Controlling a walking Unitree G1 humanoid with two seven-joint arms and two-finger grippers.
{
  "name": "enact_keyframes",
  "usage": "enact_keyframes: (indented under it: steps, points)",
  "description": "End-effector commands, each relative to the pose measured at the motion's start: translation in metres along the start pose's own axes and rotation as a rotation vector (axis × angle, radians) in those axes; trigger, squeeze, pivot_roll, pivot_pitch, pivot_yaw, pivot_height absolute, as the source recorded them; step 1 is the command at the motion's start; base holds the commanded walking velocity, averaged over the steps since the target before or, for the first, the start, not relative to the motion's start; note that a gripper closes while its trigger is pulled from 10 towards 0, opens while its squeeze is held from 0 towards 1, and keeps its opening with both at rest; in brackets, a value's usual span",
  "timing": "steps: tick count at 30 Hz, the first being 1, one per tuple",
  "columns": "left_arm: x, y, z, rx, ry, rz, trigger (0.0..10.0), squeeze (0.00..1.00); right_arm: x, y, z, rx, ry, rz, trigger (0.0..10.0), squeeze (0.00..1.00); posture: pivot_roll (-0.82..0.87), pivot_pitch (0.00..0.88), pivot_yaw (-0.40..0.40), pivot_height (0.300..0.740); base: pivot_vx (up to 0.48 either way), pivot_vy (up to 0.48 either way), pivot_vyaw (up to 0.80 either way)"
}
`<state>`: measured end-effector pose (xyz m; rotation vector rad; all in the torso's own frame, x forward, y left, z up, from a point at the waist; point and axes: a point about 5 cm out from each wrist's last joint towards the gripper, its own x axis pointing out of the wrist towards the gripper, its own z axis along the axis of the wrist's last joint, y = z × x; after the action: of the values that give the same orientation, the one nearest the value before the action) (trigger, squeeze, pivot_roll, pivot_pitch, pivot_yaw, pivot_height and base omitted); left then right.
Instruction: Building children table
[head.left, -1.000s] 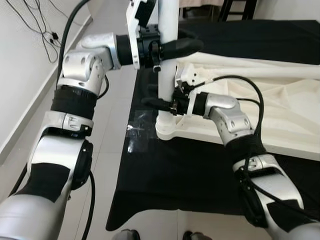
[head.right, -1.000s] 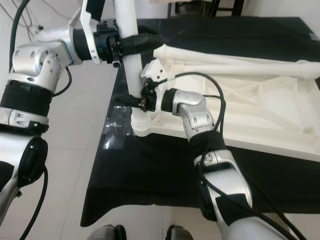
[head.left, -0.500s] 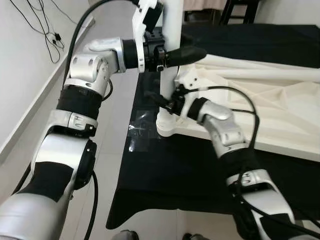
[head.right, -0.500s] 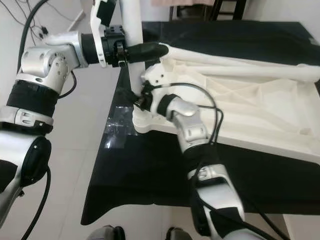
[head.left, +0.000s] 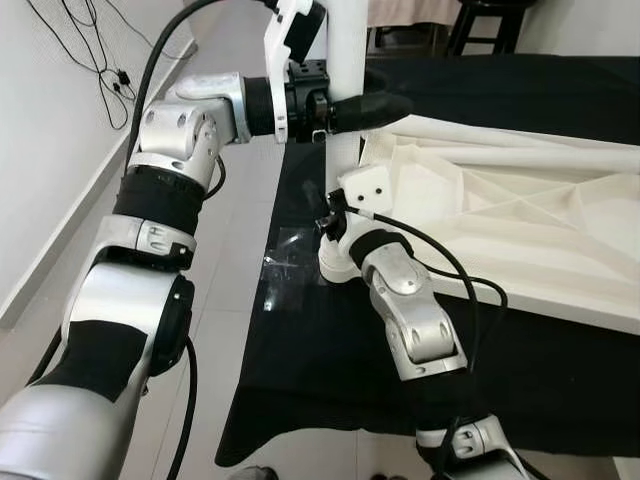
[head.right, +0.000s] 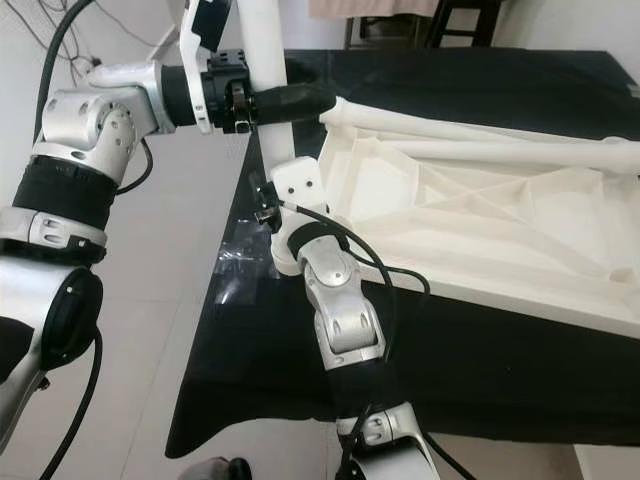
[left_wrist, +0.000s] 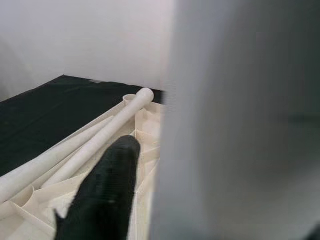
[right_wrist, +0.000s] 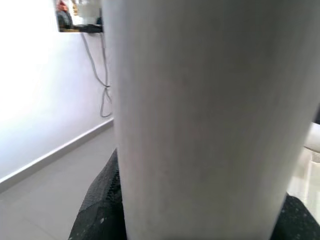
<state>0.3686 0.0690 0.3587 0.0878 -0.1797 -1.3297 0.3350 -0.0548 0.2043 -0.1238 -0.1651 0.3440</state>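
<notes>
Left gripper (head.left: 350, 105) stays clamped round the upright white table leg (head.left: 346, 40), high up. Right gripper (head.left: 328, 222) has swung in from the side and now grips the leg's base at the corner socket of the upturned tabletop (head.left: 520, 230) on the black cloth (head.left: 330, 360). Likely seating or twisting the leg home.

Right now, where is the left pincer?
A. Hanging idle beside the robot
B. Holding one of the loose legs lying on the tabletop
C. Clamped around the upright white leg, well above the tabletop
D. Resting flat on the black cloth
C: the left pincer has a black finger on each side of the standing white leg, high above the upturned tabletop.
</notes>
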Motion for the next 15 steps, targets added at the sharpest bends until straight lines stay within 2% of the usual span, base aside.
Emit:
enact_keyframes:
  steps: [1, 2, 3, 4, 5, 6, 8, 9, 10, 11, 12, 14, 15]
  points:
    - [0.005, -0.002, 0.005, 0.028, 0.013, -0.016, 0.0, 0.0, -0.007, 0.016, -0.041, 0.01, 0.213, 0.024, 0.0, 0.0, 0.04, 0.135, 0.038, 0.74, 0.0, 0.0, 0.0]
    - [0.004, -0.002, 0.004, 0.031, 0.014, -0.021, 0.0, 0.0, -0.007, 0.018, -0.039, 0.016, 0.218, 0.03, 0.5, 0.0, 0.04, 0.135, 0.039, 0.74, 0.0, 0.0, 0.0]
    - [0.004, -0.002, 0.004, 0.031, 0.014, -0.021, 0.0, 0.0, -0.007, 0.018, -0.039, 0.016, 0.218, 0.03, 0.5, 0.0, 0.04, 0.135, 0.039, 0.74, 0.0, 0.0, 0.0]
    - [0.004, -0.002, 0.004, 0.033, 0.015, -0.026, 0.0, 0.0, -0.007, 0.019, -0.036, 0.03, 0.219, 0.041, 10.0, 0.0, 0.04, 0.134, 0.04, 0.74, 0.0, 0.0, 0.0]
    - [0.004, -0.002, 0.004, 0.033, 0.015, -0.026, 0.0, 0.0, -0.007, 0.019, -0.036, 0.03, 0.219, 0.041, 10.0, 0.0, 0.04, 0.134, 0.04, 0.74, 0.0, 0.0, 0.0]
    - [0.005, -0.003, 0.003, 0.035, 0.015, -0.03, 0.0, 0.0, -0.004, 0.019, -0.028, 0.026, 0.191, 0.091, 10.0, 0.0, 0.04, 0.135, 0.04, 0.74, 0.0, 0.0, 0.0]
    - [0.005, -0.003, 0.003, 0.035, 0.015, -0.03, 0.0, 0.0, -0.004, 0.019, -0.028, 0.026, 0.191, 0.091, 10.0, 0.0, 0.04, 0.135, 0.04, 0.74, 0.0, 0.0, 0.0]
    - [0.005, -0.003, 0.003, 0.037, 0.015, -0.033, 0.0, 0.0, 0.0, 0.014, -0.018, 0.047, 0.14, 0.141, 10.0, 1.0, 0.04, 0.136, 0.041, 0.74, 0.0, 0.0, 0.0]
    - [0.006, -0.003, 0.003, 0.038, 0.015, -0.035, 0.0, 0.0, 0.005, 0.007, -0.006, 0.059, 0.075, 0.219, 10.0, 1.0, 0.04, 0.135, 0.04, 0.74, 0.0, 0.0, 0.0]
    - [0.006, -0.003, 0.003, 0.038, 0.015, -0.035, 0.0, 0.0, 0.005, 0.007, -0.006, 0.059, 0.075, 0.219, 10.0, 1.0, 0.04, 0.135, 0.04, 0.74, 0.0, 0.0, 0.0]
    - [0.006, -0.003, 0.003, 0.038, 0.015, -0.036, 0.0, 0.0, 0.009, 0.001, 0.003, 0.065, 0.03, 0.269, 10.0, 1.0, 0.04, 0.135, 0.04, 0.74, 0.0, 0.0, 0.0]
    - [0.007, -0.003, 0.003, 0.039, 0.014, -0.038, 0.0, 0.0, 0.015, -0.012, 0.016, 0.054, -0.036, 0.425, 10.0, 1.0, 0.04, 0.136, 0.04, 0.74, 0.0, 0.0, 0.0]
    - [0.007, -0.004, 0.002, 0.04, 0.014, -0.041, 0.0, 0.0, 0.017, -0.018, 0.021, 0.015, -0.054, 0.499, 10.0, 0.45, 0.04, 0.136, 0.038, 0.74, 0.0, 0.0, 0.0]
